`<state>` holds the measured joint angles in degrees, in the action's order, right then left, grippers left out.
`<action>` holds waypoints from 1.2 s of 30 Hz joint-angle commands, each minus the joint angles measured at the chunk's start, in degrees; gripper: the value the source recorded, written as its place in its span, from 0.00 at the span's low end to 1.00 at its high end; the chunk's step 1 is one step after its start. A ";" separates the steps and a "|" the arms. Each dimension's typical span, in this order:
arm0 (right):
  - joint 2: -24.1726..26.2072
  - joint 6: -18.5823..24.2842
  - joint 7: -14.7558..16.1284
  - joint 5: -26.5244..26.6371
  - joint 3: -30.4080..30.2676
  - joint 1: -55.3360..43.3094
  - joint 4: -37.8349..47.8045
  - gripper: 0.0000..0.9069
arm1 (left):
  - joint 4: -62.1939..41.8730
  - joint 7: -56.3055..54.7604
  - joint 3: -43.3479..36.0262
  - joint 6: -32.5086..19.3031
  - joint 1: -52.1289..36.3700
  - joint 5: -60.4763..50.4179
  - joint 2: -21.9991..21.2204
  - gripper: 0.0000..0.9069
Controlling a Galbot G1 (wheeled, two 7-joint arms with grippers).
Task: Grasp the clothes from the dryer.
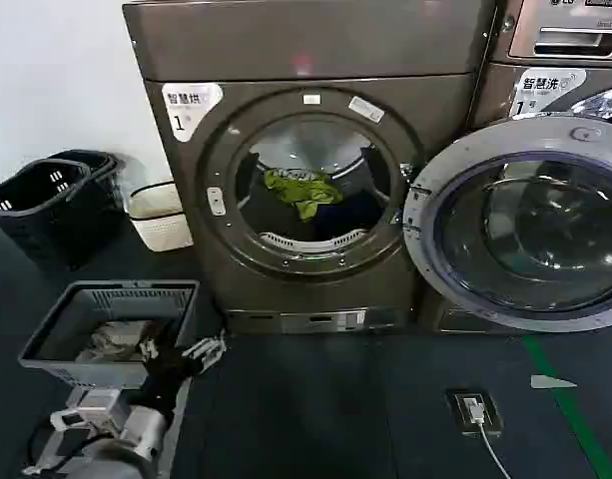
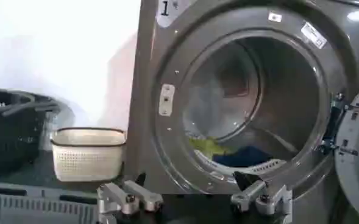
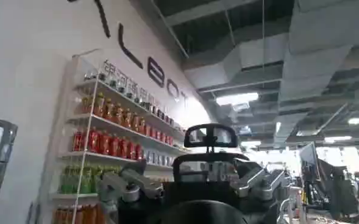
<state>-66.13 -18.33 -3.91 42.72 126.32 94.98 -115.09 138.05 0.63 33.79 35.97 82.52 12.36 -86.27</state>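
before the dryer [image 2: 240,103], left tool [image 2: 194,198] wide open, empty

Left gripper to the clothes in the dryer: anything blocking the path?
Nothing visible does. The dryer door is swung open to the robot's right, leaving the round port free. The green garment lies in the drum beside dark clothes. The left gripper, open, sits low over the grey basket, short of the port.

Light is soft and even from above. The dryer [image 1: 306,170] has a pale glare on its top panel, and its drum is dim. In the right wrist view, ceiling lamps [image 3: 237,98] bloom white.
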 commanded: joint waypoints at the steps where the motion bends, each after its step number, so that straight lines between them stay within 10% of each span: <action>1: 0.16 2.95 -0.80 1.32 -0.39 0.36 0.18 1.00 | -0.05 -1.00 -0.06 0.07 0.00 -0.34 0.05 1.00; 5: -0.58 1.66 3.95 0.12 -0.19 0.27 0.13 1.00 | -0.18 -2.31 -0.84 -0.40 0.12 -0.68 0.07 1.00; 36: 0.79 3.87 1.43 2.15 -0.55 -1.19 1.05 1.00 | -0.98 -3.35 -3.50 1.25 0.28 -3.05 -1.28 1.00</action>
<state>-65.42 -14.58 -2.44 44.82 125.60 93.67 -114.07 137.02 -2.54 30.43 37.10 82.78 9.31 -87.53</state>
